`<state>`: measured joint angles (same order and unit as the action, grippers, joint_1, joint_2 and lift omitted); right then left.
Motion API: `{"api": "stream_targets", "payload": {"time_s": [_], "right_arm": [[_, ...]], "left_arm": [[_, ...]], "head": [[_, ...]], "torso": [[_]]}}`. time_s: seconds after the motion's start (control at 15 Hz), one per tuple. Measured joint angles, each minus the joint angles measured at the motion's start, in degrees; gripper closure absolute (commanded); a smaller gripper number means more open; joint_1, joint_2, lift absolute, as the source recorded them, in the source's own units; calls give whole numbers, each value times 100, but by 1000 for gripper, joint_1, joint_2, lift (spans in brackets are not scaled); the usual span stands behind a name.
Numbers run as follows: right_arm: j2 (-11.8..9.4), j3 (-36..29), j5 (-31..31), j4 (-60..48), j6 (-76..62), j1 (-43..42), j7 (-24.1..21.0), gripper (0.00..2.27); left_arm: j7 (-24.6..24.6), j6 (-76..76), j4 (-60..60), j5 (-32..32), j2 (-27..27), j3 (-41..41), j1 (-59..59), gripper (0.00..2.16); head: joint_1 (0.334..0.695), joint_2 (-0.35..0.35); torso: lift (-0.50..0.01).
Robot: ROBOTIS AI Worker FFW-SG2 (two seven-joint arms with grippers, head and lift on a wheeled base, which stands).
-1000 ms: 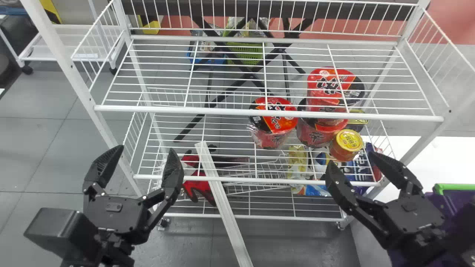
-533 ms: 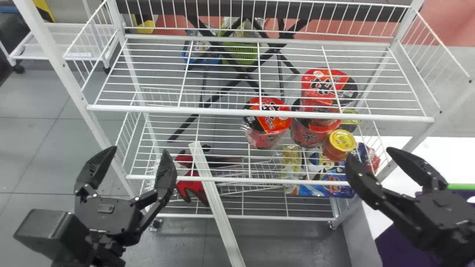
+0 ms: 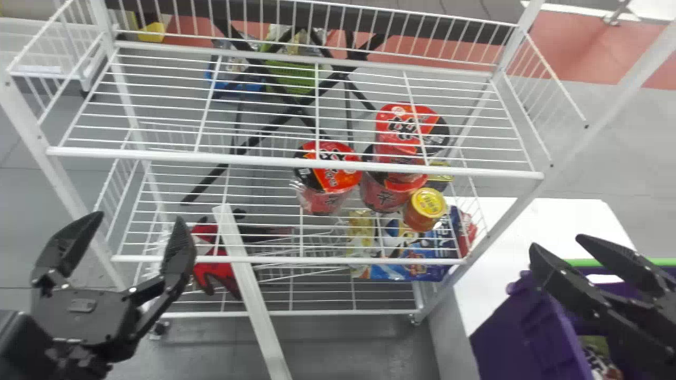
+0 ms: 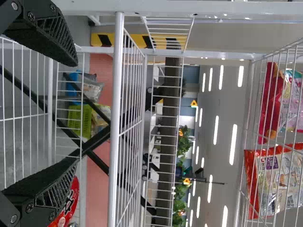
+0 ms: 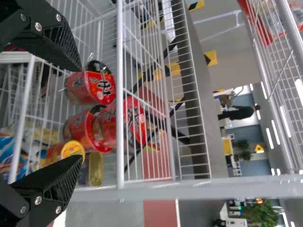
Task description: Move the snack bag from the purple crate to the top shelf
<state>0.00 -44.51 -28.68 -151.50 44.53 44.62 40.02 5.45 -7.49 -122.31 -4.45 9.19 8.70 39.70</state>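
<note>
Purple, the crate (image 3: pixel 517 338) holds just inside its left edge what I take for the snack bag (image 3: pixel 599 363), probably light, slippery and crushable, so my right gripper (image 3: pixel 557 243), spread like my left gripper (image 3: pixel 139 218), should pinch a seam softly, not its middle.

Bright, mostly even light fills the scene, with long glowing white ceiling strips (image 4: pixel 233 144) overhead, glare washing the smooth white tabletop (image 3: pixel 560 219) on the right almost blank, and dim, soft shade on the grey floor (image 3: pixel 369 359) below the white wire shelf rack (image 3: pixel 158 154).
</note>
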Motion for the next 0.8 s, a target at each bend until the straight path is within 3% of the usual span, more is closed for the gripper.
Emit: {"api": "stream_targets", "payload": {"time_s": [0.2, 0.33, 0.53, 0.8], "right_arm": [[0, -1618, 25, -32, 2480, -1098, 1291, 181], [0, -2519, 298, -2, 3705, -1891, 2155, 181], [0, -3147, 736, 246, 4049, -2184, 2630, 167], [0, -3193, 1612, 1125, 3101, -2020, 3093, 157]], "left_arm": [[0, -7, 138, -9, -4, 62, -111, 103], [0, -12, 211, -11, -5, 123, -172, 103], [7, -17, 265, 7, -5, 172, -213, 103], [61, -41, 295, 15, 8, 168, -217, 103]], "head": [[695, -339], [695, -350], [695, -350], [695, -350]], "torso": [[-451], [-451], [-451], [-451]]}}
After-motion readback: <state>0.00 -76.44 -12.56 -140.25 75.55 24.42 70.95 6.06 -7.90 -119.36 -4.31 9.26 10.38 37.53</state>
